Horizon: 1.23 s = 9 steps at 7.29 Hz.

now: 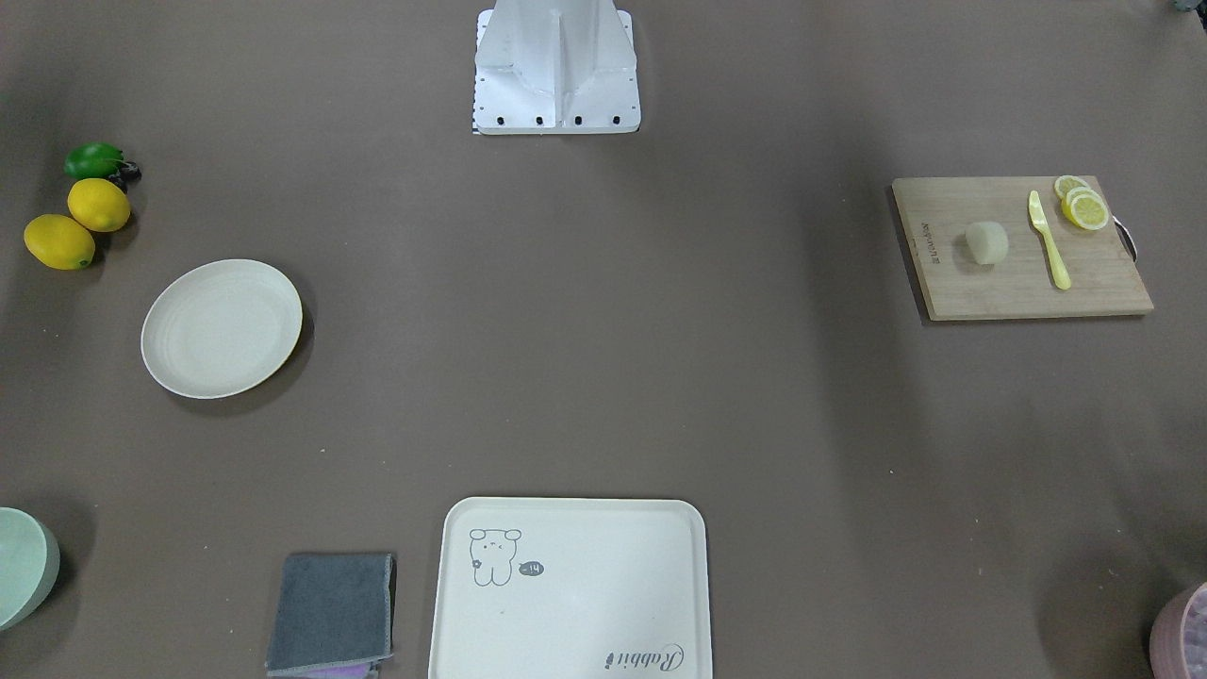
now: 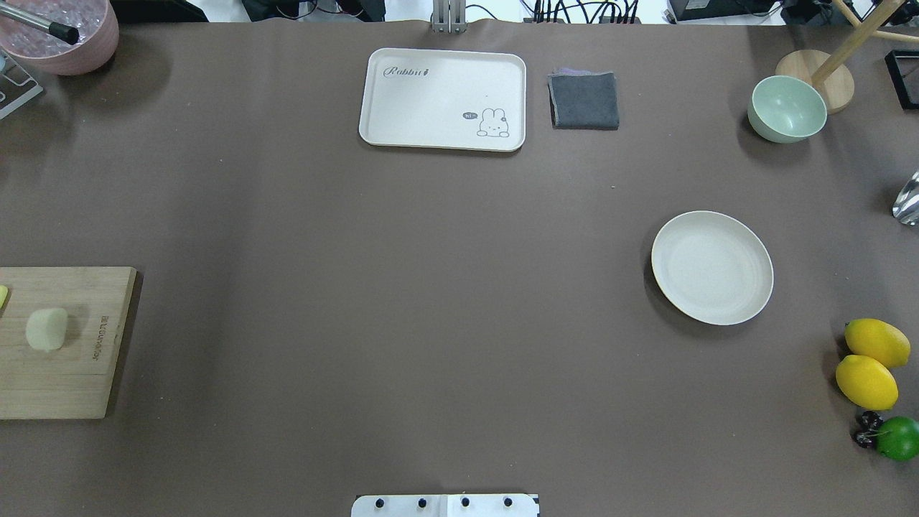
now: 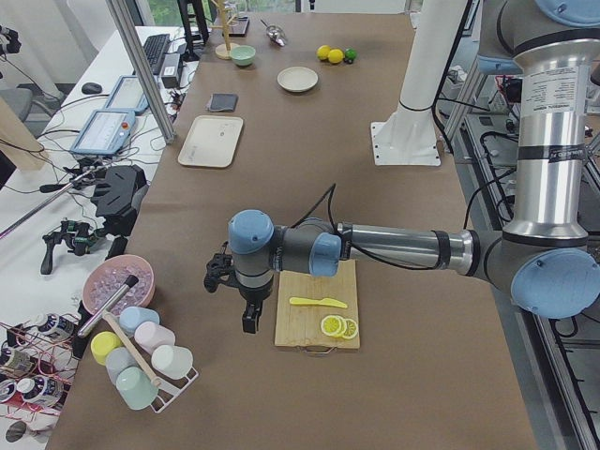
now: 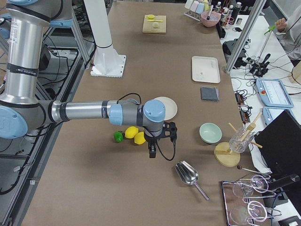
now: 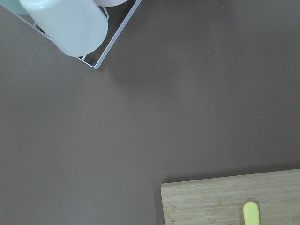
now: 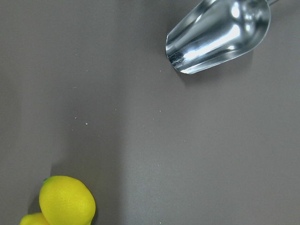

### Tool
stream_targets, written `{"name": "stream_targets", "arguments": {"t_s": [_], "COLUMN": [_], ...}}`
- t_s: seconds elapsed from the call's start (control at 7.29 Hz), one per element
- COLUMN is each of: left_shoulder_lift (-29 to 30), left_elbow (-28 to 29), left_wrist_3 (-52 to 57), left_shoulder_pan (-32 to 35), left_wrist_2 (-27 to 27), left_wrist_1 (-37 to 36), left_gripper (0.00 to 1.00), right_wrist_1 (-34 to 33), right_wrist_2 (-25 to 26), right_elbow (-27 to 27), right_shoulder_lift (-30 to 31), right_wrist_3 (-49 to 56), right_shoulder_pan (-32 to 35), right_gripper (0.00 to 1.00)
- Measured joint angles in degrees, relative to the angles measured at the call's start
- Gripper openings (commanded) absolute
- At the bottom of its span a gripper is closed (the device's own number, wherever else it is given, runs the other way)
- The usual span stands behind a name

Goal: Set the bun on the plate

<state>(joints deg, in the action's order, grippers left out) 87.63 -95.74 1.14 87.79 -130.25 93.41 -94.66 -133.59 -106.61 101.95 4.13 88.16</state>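
bun (image 1: 986,242) on cutting board (image 1: 1000,292), beside knife (image 1: 1049,240) | plate (image 1: 222,328) well apart, nr lemons (image 1: 98,205) | tray (image 1: 585,585) beside cloth (image 1: 332,611)

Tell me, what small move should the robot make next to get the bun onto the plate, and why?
Probably swing the left gripper over the bun. The bun lies untouched on the cutting board, far from the plate, and that gripper hangs just beside the board.

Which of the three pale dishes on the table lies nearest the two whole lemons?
The round, shallow plate. The green bowl and the rectangular tray both lie farther from the lemons.
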Motion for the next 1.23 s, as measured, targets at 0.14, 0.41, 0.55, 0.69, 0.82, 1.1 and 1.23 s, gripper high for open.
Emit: {"name": "stream_targets", "arguments": {"t_s": [0.14,0.41,0.55,0.69,0.82,1.1,1.23], "left_shoulder_lift": [0.00,-0.16,-0.28,-0.32,-0.32,0.17,0.56], "left_elbow": [-0.12,-0.92,-1.39,-1.80,-2.31,-4.94,-5.61], "left_wrist_3": [0.02,0.02,0.01,-0.02,-0.03,-0.25,-0.39], "left_shoulder_pan": [-0.30,-1.19,-1.34,-1.42,-1.45,-1.46,-1.45], "left_wrist_2": [0.02,0.02,0.01,0.00,0.00,0.10,0.36], "left_wrist_1": [-0.03,-0.11,-0.09,-0.03,0.07,1.75,5.53], "left_gripper": [0.97,0.97,0.97,0.97,0.97,0.97,0.97], "right_wrist_1": [0.00,-0.02,-0.07,-0.13,-0.14,-0.04,0.26], "right_wrist_2": [0.00,0.00,-0.02,-0.04,-0.02,0.10,0.22], "right_elbow": [-0.03,-0.37,-1.28,-2.85,-4.45,-7.43,-8.64], "right_shoulder_lift": [0.00,-0.09,-0.13,-0.16,-0.20,-0.37,-0.44], "right_wrist_3": [-0.01,-0.06,-0.01,0.05,0.06,-0.05,-0.28], "right_shoulder_pan": [0.00,-0.06,-0.07,-0.07,-0.04,0.14,0.83], "right_gripper": [1.00,1.00,1.00,1.00,1.00,1.00,1.00]}}
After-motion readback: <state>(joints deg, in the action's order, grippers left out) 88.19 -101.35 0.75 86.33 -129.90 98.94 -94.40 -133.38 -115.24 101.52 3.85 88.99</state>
